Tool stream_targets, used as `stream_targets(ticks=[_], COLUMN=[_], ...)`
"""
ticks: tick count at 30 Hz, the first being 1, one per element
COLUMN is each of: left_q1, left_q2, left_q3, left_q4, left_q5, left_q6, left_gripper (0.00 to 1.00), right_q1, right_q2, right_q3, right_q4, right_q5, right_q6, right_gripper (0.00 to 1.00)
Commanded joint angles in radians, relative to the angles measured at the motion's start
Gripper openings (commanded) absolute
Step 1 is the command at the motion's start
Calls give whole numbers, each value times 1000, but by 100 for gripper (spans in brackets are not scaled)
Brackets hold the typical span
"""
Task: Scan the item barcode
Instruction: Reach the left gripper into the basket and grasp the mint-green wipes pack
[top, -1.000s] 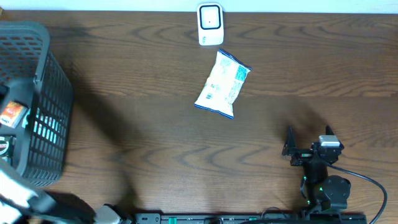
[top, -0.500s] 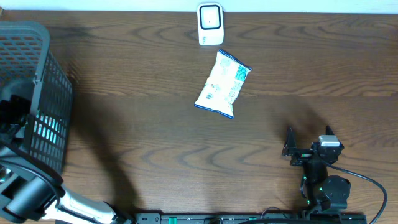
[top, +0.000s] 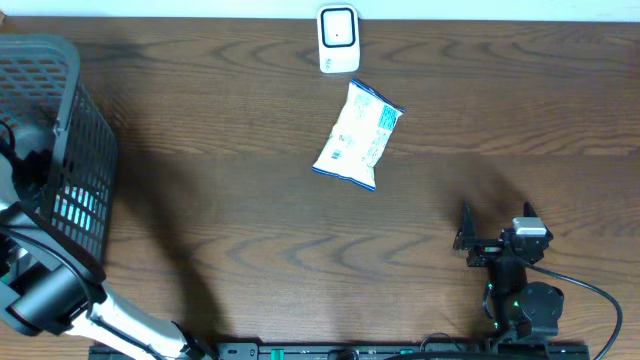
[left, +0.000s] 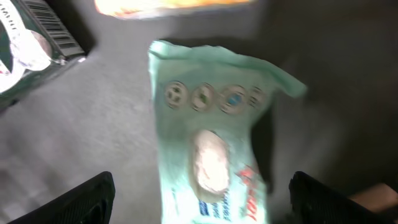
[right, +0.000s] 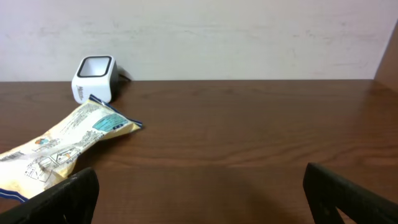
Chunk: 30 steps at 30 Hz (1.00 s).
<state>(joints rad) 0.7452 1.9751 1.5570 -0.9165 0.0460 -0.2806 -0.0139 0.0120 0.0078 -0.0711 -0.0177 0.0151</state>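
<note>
Over at the left edge of the overhead view, the left arm (top: 50, 295) bends down into the black basket (top: 85, 140), deeper than a second ago and now covering the orange pack seen then. The right gripper (top: 497, 225) sits parked low right, unmoved. The snack bag (top: 358, 135) lies just below the scanner (top: 338, 38). On the left wrist, the left gripper (left: 202, 190) is spread wide, holding nothing, above a pale green packet (left: 208, 124). Its print is blurred, and a barcode shows on the dark pack (left: 37, 31) nearby. On the right wrist, jaws apart, empty, facing bag and scanner.

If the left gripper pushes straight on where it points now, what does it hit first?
Most likely the pale green packet, centred ahead of the open left gripper in the basket; distance unclear.
</note>
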Motion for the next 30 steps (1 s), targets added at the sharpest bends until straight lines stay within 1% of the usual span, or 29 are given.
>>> stream_targets(ticks=[1, 3, 5, 9, 10, 13, 16, 18, 22, 25, 30], left_q1=[-1, 0, 0, 0, 0, 0, 0, 0, -1, -1, -1], left_q2=[62, 77, 81, 59, 51, 4, -96, -205, -387, -532, -752], left_q3=[-38, -44, -44, -31, -22, 11, 43, 54, 54, 54, 54], left_q4=[2, 3, -2, -21, -30, -55, -70, -60, -18, 23, 126], left_q5=[-59, -67, -86, -88, -88, -87, -80, -80, -72, 26, 303], left_q6=[-2, 0, 3, 2, 2, 0, -32, -87, -132, -138, -188], left_gripper=[86, 73, 56, 30, 26, 25, 25, 25, 25, 25, 25], right_q1=[2, 2, 2, 2, 2, 2, 2, 2, 2, 2, 2], right_q2=[-5, -5, -5, -5, -5, -5, -5, -5, -5, -5, -5], right_q3=[-2, -2, -2, -2, -2, -2, -2, -2, -2, -2, -2], right_q4=[-3, -3, -3, -3, -3, -3, -3, -3, -3, -3, -3], right_q5=[8, 8, 8, 8, 8, 8, 8, 8, 8, 8, 8], right_q6=[10, 10, 10, 10, 10, 10, 10, 10, 11, 10, 10], right_gripper=[99, 99, 99, 99, 99, 99, 99, 99, 99, 99, 99])
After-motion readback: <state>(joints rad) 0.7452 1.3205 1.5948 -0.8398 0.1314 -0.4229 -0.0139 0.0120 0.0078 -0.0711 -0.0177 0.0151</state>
